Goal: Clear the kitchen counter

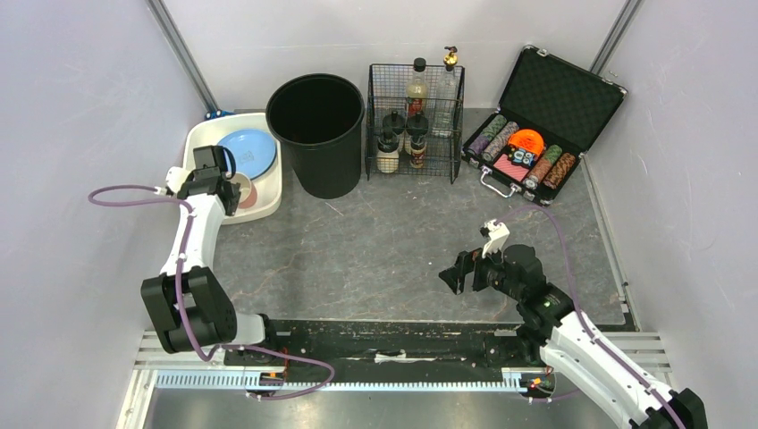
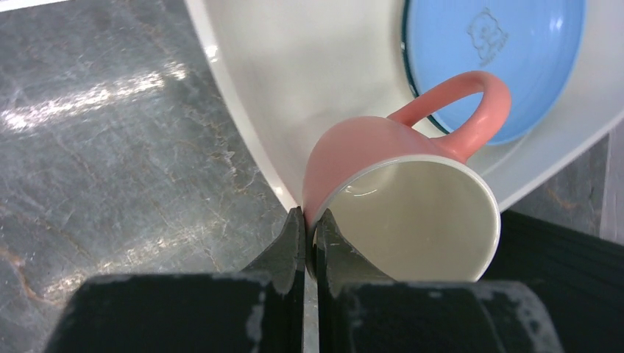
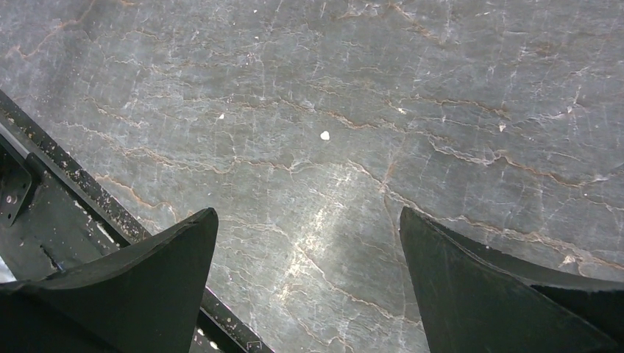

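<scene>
A pink mug [image 2: 368, 154] with a cream inside hangs tilted over the white tray [image 2: 309, 73], its handle pointing at the blue plate [image 2: 493, 59]. My left gripper [image 2: 310, 220] is shut on the mug's rim, one finger inside the cup and one outside. From above, the left gripper [image 1: 228, 183] sits over the tray's near end [image 1: 268, 201], with the mug [image 1: 246, 190] just showing beside it. The right gripper [image 1: 458, 273] hovers open and holds nothing above the kitchen counter [image 1: 375, 241] near its front edge. In the right wrist view only bare counter [image 3: 331, 110] shows between the fingers.
A black bin [image 1: 317, 134] stands at the back beside the tray. To its right is a wire basket [image 1: 414, 121] with bottles, then an open black case [image 1: 536, 125] of poker chips. The black rail [image 3: 66, 176] runs along the counter's near edge.
</scene>
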### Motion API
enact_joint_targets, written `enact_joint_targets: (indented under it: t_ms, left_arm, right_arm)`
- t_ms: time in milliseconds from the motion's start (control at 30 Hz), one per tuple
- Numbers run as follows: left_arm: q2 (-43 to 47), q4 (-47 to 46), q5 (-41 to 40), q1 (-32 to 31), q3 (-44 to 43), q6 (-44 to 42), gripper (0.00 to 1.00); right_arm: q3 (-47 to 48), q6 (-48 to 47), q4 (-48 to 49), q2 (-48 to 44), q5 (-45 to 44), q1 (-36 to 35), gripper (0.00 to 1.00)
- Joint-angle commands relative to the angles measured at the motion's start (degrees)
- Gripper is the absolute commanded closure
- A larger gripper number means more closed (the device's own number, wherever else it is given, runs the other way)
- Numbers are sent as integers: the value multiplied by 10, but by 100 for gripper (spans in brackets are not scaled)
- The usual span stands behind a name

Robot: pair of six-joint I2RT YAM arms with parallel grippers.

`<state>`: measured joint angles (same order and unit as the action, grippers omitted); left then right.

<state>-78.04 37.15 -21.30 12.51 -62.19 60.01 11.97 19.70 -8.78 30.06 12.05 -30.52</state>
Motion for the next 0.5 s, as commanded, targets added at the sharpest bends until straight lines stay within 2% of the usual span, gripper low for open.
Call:
enact_joint_targets:
  t_ms: [0,267,467]
  left_arm:
    - [3,16,-56,2,-34,125,98]
    - [7,59,-79,-5,-34,219,97]
    - [-18,84,-84,-11,-56,259,86]
  right_arm:
    - [0,0,45,12,11,0,4]
    - [3,1,60,39,14,1,4]
    - [10,3,69,60,21,1,4]
